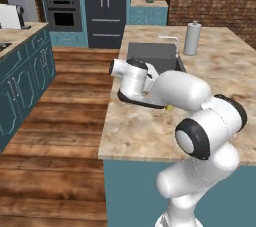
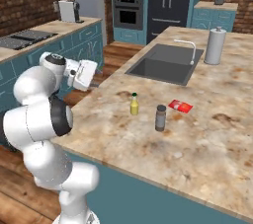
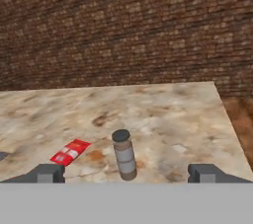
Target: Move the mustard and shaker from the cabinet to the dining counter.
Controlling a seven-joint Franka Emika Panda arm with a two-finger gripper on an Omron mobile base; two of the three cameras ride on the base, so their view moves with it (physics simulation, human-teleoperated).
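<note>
The mustard [image 2: 134, 104] is a slim yellow squeeze bottle with a small green cap, standing upright on the dining counter [image 2: 207, 134], the long island with a beige-brown marbled top and a teal base. In the left base view only a sliver of its yellow [image 1: 169, 107] peeks out from under the white arm. Just beside it, toward the middle of the stone, stands the dark grey shaker [image 2: 160, 118], upright, about as tall as the bottle, with a darker cap and a paler band round its body; in the hand view it [image 3: 124, 155] stands between the two finger tips but beyond them, untouched. A flat red packet [image 2: 180, 105] lies near the shaker on its far side. Farther along the top sits the dark inset sink [image 2: 163, 64] with a curved silver tap, and past that a tall steel cylinder [image 2: 215, 45]. The gripper [image 3: 127, 173] has its jaws spread wide apart and holds nothing.
</note>
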